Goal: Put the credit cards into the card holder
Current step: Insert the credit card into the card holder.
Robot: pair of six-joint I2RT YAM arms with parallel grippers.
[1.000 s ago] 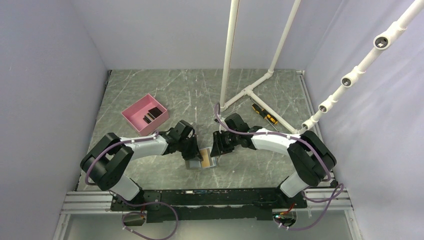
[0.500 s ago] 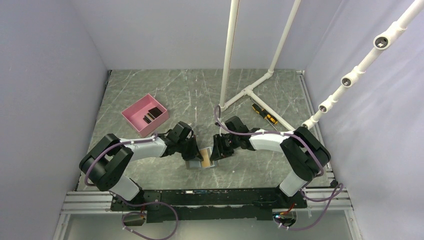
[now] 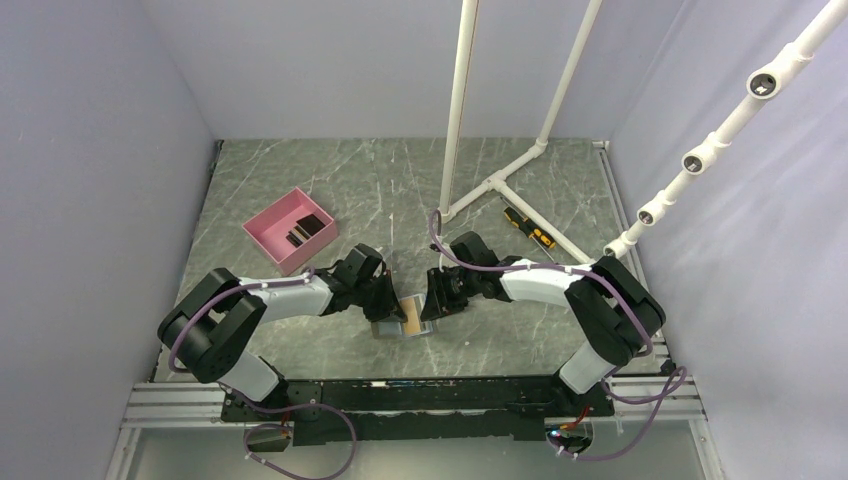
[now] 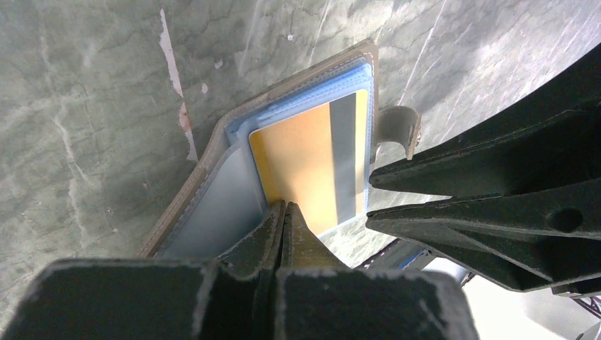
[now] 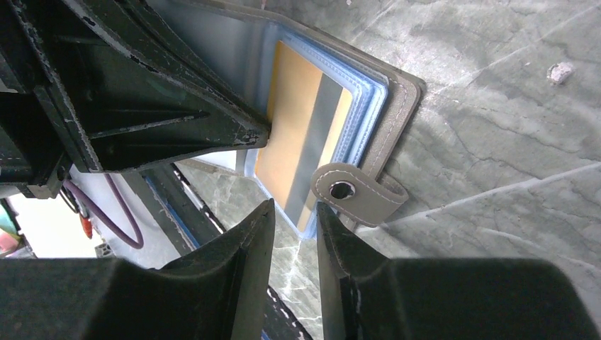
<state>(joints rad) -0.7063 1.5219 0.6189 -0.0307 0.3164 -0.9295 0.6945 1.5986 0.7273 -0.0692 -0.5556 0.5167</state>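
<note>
Observed at the near edge of the table (image 3: 400, 180): both arms reach inward and meet over the holder (image 4: 205, 166), which lies open and flat between them, just beyond the bases.

Left gripper (image 4: 283, 216): jaws clenched tight together, nothing visible between them. The tips are down at the near edge of the orange card (image 4: 301, 163).

The orange card lies flat on the holder's light blue lining, grey stripe toward the right arm. Whether it is inside a sleeve or only on top cannot be told.

Right gripper (image 5: 293, 216): jaws released, with a narrow gap between them. The tips stand at the card's far edge, beside the holder's snap strap (image 5: 358, 193). Nothing is clamped in the gap; contact with the card cannot be confirmed.

Farther back on the left, well apart from the holder, the pink box (image 3: 270, 235) contains black cards (image 3: 308, 232).

Farther back on the right, a screwdriver (image 3: 528, 228) lies beside the white pipes (image 3: 490, 185).
</note>
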